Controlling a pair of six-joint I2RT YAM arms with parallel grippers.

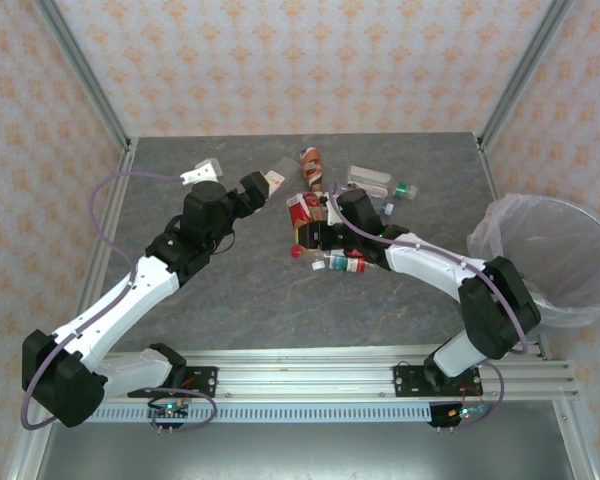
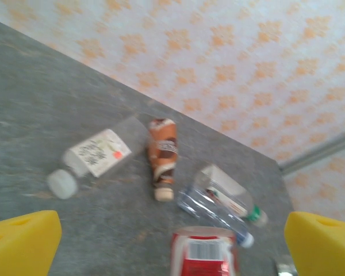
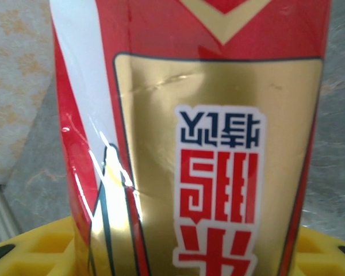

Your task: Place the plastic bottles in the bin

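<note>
Red-gold bottle [image 3: 218, 144] between right jaws — grip unclear; left jaws apart — bin [image 1: 500, 225] bag-lined.

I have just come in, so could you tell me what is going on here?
Two robot arms are to put plastic bottles in the bin. The right gripper has a red and gold bottle between its fingers. The left gripper is open, near a white-labelled bottle. The rest lie on the table.

grey mottled table [image 1: 240, 295] — plastic bottles [image 1: 368, 180] lie clustered around its middle.
</note>
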